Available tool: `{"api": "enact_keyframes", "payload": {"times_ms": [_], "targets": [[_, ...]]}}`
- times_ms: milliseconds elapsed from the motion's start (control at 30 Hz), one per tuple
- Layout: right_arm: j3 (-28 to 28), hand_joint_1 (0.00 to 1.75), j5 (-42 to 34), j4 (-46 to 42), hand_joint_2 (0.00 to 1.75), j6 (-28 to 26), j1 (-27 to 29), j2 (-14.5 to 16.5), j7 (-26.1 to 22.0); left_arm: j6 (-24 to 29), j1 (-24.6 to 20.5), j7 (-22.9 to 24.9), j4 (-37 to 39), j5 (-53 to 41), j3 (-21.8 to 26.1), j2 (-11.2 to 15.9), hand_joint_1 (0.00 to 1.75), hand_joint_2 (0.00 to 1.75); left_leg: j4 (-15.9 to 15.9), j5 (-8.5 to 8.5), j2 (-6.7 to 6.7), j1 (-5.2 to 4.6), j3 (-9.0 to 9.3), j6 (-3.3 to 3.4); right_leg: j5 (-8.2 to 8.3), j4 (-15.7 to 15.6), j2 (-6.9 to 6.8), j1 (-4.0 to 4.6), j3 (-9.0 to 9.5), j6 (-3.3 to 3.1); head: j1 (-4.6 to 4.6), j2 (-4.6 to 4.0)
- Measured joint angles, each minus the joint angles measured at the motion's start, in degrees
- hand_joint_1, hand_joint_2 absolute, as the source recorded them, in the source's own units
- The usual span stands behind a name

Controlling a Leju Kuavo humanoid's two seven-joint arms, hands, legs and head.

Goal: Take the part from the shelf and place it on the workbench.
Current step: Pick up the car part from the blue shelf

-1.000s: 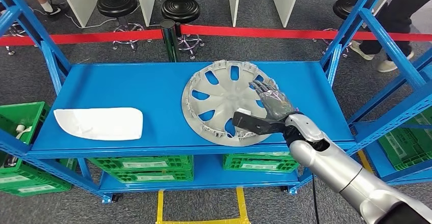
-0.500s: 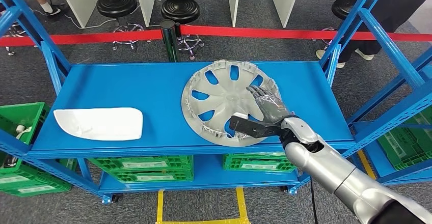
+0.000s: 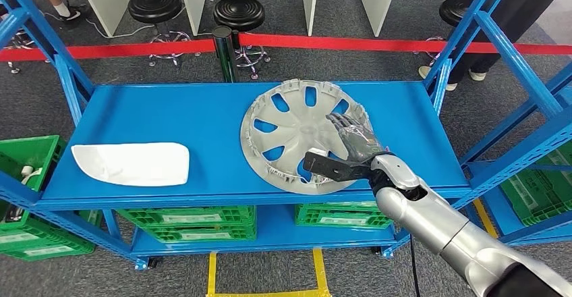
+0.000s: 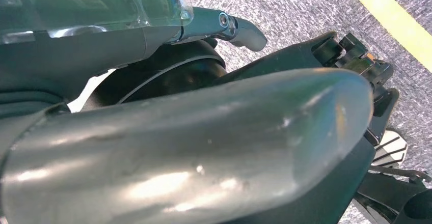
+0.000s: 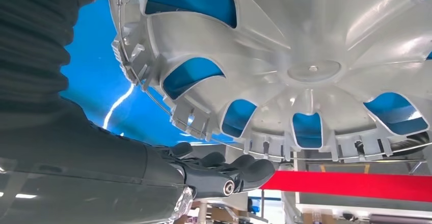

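On the blue shelf (image 3: 168,111), inner-face-up round wheel cover (image 3: 297,135) under the spread, flat right robot hand (image 3: 354,142).

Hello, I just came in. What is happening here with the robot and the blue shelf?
The robot is reaching with its right hand for a silver wheel cover that lies on the top level of the blue shelf. The fingers rest across the cover's near right part, but a firm grip cannot be confirmed. The cover is on the shelf, not yet on any workbench. A white curved part lies untouched further left. The left hand hangs over the floor.
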Motion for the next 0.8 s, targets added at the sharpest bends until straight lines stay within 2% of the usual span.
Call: {"api": "enact_keyframes", "payload": {"times_ms": [300,467,800], "targets": [[-0.1,0.0,-0.4,0.1,1.75,-0.5,0.9,-1.0,0.5,0.0,0.0,0.0,0.0,0.3,0.0,0.0,0.0,0.0,0.0,0.02,-0.43,0.0,0.01,-0.03,0.0,0.0,-0.09,-0.01,0.05,0.0,-0.01,0.0],[-0.3,0.0,0.0,-0.6,1.75,-3.4,1.6,-1.2,0.0,0.0,0.0,0.0,0.0,0.3,0.0,0.0,0.0,0.0,0.0,0.04,-0.5,0.0,0.01,-0.05,0.0,0.0,-0.19,-0.01,0.09,0.0,0.02,0.0],[-0.1,0.0,2.0,-3.7,1.75,-1.6,2.6,-0.8,-0.4,0.3,0.0,-0.2,0.0,0.2,0.0,0.0,0.0,0.0,0.0,0.08,-0.33,0.01,0.0,-0.12,-0.01,0.0,-0.19,0.01,0.09,0.0,-0.02,0.0]]}}
